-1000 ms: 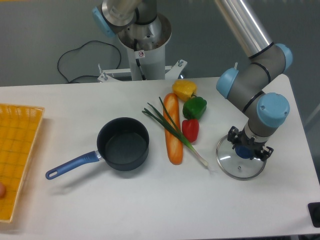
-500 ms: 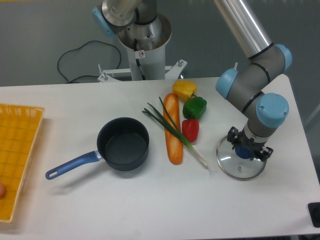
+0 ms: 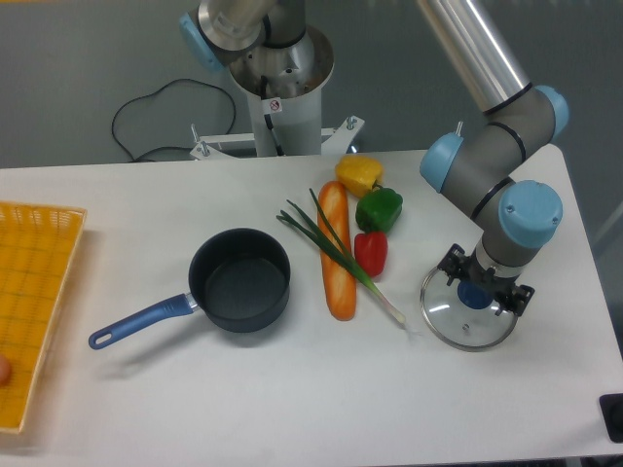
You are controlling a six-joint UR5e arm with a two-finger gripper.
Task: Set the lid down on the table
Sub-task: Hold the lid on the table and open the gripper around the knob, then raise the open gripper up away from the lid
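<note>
1. The table (image 3: pixel 292 399) is a wide white slab w/ rounded corners and a smooth matte top. Every place below is given relative to the saucepan.
2. The saucepan (image 3: pixel 239 280) is round and dark, w/ a speckled non-stick inside, no cover on it. Its long glossy blue handle runs out to the lower left.
3. The lid (image 3: pixel 468 313) lies flat on the table far to the right of the saucepan, slightly lower in view. It is a clear glass disc w/ a thin metal rim, approx. as wide as the pan; a blue knob sits at its centre.
4. The gripper (image 3: pixel 484 289) is black and points straight down over that knob, one finger on each side. The fingers stand open, just off the knob.
5. The arm above the gripper has grey metal tubes and light blue plastic joint caps.
6. Just right of the saucepan lies a long orange baguette-shaped item (image 3: pixel 337 251), crossed diagonally by a thin green spring onion (image 3: pixel 336 251).
7. Further right, in a column: a yellow pepper (image 3: pixel 359 175) at top, a green pepper (image 3: pixel 379 208) in the middle, a red pepper (image 3: pixel 371 252) at bottom. All look glossy and lumpy.
8. Far left of the saucepan, at the table edge, is a yellow mesh basket (image 3: pixel 34 292).
</note>
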